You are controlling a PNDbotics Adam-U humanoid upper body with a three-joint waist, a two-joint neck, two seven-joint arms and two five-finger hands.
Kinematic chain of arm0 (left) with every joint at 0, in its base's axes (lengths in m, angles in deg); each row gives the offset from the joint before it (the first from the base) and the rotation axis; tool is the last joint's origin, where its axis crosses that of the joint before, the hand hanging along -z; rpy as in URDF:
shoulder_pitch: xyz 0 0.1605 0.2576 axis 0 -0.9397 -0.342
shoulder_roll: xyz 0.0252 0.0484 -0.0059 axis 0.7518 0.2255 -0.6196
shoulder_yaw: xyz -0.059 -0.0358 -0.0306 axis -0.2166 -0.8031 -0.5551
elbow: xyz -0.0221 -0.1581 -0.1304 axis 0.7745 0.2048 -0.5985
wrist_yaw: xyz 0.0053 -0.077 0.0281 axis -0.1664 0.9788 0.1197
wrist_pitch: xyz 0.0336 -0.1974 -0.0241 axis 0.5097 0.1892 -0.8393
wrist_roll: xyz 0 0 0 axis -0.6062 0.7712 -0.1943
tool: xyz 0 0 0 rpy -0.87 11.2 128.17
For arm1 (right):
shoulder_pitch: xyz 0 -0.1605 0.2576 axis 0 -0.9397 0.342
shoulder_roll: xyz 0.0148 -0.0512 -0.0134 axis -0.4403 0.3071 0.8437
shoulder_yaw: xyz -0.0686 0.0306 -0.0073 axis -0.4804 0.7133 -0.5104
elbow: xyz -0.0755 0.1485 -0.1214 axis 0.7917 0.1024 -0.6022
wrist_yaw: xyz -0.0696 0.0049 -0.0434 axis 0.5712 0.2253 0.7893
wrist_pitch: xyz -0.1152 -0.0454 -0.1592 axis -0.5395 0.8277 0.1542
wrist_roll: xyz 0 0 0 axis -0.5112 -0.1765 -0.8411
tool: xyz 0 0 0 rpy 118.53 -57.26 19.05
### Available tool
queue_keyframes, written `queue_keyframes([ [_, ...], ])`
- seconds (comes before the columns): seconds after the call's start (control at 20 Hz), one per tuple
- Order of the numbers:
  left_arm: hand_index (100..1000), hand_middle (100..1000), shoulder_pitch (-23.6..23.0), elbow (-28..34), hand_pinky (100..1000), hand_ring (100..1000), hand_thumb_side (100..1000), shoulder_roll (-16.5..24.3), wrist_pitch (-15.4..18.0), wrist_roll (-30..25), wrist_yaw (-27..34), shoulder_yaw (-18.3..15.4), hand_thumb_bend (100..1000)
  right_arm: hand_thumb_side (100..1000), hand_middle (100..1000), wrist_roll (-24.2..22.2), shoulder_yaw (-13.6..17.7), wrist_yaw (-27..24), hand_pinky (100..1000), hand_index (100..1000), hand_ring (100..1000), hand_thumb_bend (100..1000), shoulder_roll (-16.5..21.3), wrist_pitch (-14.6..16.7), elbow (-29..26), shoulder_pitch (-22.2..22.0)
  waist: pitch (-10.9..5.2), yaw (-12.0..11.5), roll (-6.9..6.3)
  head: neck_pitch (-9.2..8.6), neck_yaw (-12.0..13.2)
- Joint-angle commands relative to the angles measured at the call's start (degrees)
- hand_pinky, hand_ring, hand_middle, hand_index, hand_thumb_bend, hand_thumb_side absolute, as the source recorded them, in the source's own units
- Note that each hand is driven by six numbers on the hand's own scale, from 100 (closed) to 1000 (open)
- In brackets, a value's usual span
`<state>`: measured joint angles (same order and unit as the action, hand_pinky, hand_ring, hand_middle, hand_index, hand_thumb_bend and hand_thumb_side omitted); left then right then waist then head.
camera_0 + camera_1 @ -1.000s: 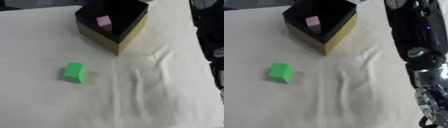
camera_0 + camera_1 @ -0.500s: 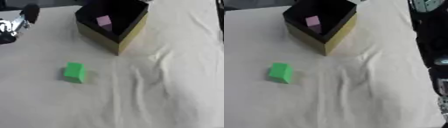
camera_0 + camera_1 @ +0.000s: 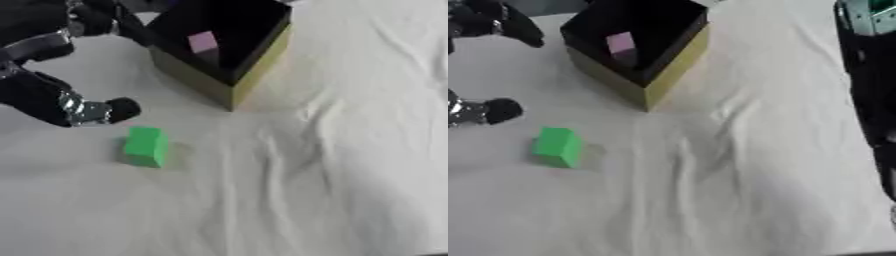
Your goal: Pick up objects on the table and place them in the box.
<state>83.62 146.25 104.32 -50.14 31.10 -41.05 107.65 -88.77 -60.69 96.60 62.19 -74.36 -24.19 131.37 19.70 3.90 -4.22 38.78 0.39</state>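
The green block lies left of centre on the white cloth, just below the left hand, whose spread fingers hold nothing. At upper centre, a pink block sits inside the box.

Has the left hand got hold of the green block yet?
No. The green block lies on the white cloth by itself, and the left hand is above and to its left, not touching it.
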Motion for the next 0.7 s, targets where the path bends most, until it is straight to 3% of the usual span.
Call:
queue_keyframes([
  [0.05,865,810,1.50,-0.39,833,866,783,1.11,-0.56,-4.51,-0.53,1.42,565,846,745,-0.24,0.51,-0.71,863,856,842,100,1.27,-0.25,-1.47,0.84,-1.54,0.03,-0.08,0.17,-0.04],
  [0.4,883,830,1.56,-0.62,856,888,803,0.86,-2.81,-13.30,-5.45,3.68,626,862,745,-0.76,0.66,-0.77,865,857,842,100,1.20,-0.50,-1.77,0.61,-1.35,0.16,-0.21,0.58,-0.17],
  [0.7,889,834,0.87,-1.87,849,888,805,0.01,-5.71,-16.78,-7.36,5.56,631,874,744,-0.86,0.70,-0.81,865,856,842,100,1.30,-0.49,-1.85,0.67,-1.02,0.18,0.05,0.94,0.22],
])
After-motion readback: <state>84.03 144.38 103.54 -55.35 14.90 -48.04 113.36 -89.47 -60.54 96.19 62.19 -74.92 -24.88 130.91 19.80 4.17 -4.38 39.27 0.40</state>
